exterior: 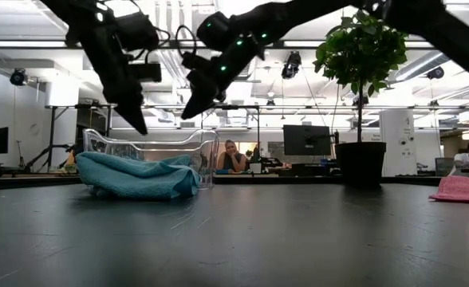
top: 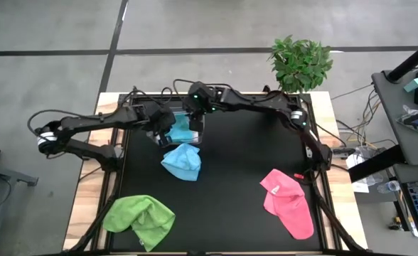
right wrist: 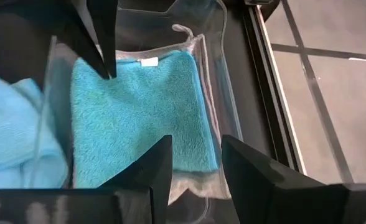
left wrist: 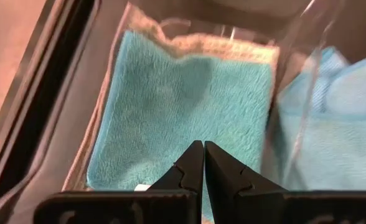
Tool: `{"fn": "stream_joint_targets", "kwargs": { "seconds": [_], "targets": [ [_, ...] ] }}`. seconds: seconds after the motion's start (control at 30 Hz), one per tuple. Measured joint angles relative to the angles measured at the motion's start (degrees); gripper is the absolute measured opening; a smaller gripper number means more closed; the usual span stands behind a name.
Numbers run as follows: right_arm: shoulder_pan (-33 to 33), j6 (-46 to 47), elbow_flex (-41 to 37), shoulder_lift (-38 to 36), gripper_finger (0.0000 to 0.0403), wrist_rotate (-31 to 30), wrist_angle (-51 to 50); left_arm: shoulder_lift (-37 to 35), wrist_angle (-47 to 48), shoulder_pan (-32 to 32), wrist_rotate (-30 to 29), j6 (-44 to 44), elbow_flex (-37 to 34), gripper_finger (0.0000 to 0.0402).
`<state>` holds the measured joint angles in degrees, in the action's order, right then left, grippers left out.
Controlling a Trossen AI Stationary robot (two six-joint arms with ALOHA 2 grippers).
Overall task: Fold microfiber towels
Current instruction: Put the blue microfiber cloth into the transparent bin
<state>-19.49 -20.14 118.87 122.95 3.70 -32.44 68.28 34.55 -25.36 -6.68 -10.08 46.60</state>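
Note:
A clear tub (top: 195,121) stands at the table's far middle. In it a folded teal-blue towel (left wrist: 183,106) lies flat on a pale grey-white one whose edge (left wrist: 220,43) shows. A crumpled light blue towel (top: 182,162) lies on the table against the tub's near wall. A lime green towel (top: 139,217) lies bunched at the near left and a pink one (top: 288,201) at the near right. My left gripper (left wrist: 203,155) hovers shut above the tub's folded towel. My right gripper (right wrist: 195,162) hangs open over the tub, nothing between its fingers.
A potted plant (top: 301,62) stands beyond the far right corner of the black mat (top: 252,156). The mat between the towels is bare. Cables run along the table's far edge (top: 166,91). A person sits at a desk in the room behind (exterior: 233,155).

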Motion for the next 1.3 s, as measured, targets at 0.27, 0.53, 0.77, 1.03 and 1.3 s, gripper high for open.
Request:
{"fn": "stream_joint_targets", "kwargs": {
  "seconds": [0.27, 0.53, 0.77, 1.03, 1.3],
  "targets": [
    [0.0, 1.4, 8.9, 7.8, 0.0129, -0.1, -3.4, 4.3, -1.9, -2.1, -0.1, -0.4, -2.1, 0.0000],
    [0.0, 2.6, 12.5, 12.7, 0.0128, -0.7, -3.9, 8.9, -6.5, -2.1, -0.2, -2.3, -3.1, 0.0000],
    [0.0, 3.6, 13.7, 14.8, 0.0128, -0.6, -4.5, 9.7, -6.8, -2.8, -1.3, -2.3, -5.2, 0.0000],
    [-0.1, 2.7, 13.5, 15.5, 0.0128, -0.9, -10.2, 9.6, -4.8, -2.8, -1.3, -0.8, -6.3, 0.0000],
    [-0.3, 0.6, 15.3, 15.5, 0.0128, -2.8, -14.9, 9.0, -4.1, -2.8, -1.3, -0.7, -6.3, 0.0000]
  ]
}}
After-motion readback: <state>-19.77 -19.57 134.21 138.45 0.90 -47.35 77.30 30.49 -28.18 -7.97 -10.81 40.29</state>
